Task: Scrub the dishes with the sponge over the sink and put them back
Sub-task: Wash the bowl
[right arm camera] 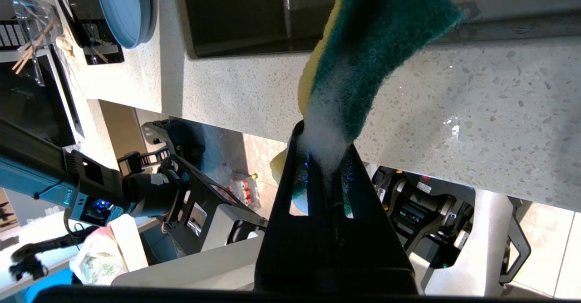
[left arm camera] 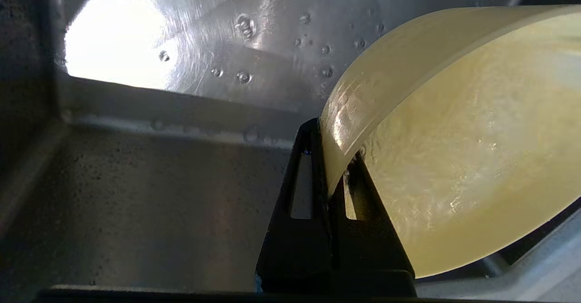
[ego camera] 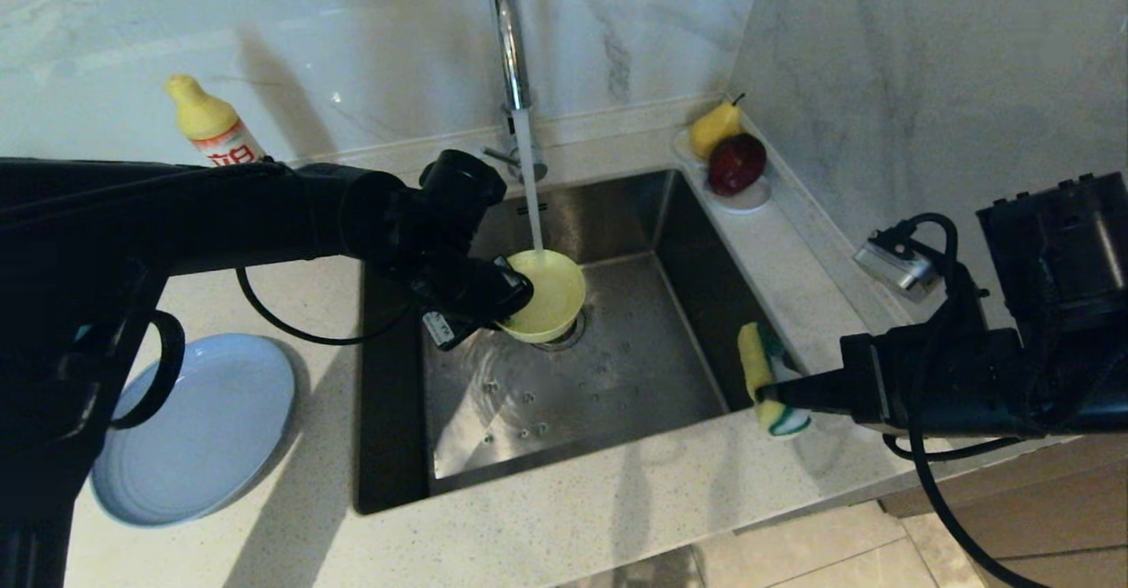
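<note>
**Yellow bowl under the running tap, sponge held off to the side**

The left hand (ego camera: 507,299) is clamped on the rim of the yellow bowl (ego camera: 546,293) and holds it tilted over the middle of the sink (ego camera: 617,368), above the drain. In the left wrist view the two fingers (left arm camera: 308,189) pinch the bowl's edge (left arm camera: 454,148) between them, one on either side of the wall. Water falls from the tap (ego camera: 509,33) in a thin stream straight into the bowl. The sink floor is wet, with drops and ripples on the steel.

The right hand (ego camera: 775,394) is closed on the sponge (ego camera: 765,376) and holds it at the sink's right front corner, over the edge of the desk (ego camera: 617,509). The right wrist view shows the sponge (right arm camera: 363,53) bent, green layer outward, with white foam where the fingers squeeze it.

The grey-blue plate (ego camera: 194,429) lies flat on the desk to the left of the sink, partly behind the left arm. A soap bottle (ego camera: 211,125) stands behind it near the wall. A pear (ego camera: 712,130) and a dark red fruit (ego camera: 736,163) sit on a small white saucer (ego camera: 749,198) at the sink's back right corner.
</note>
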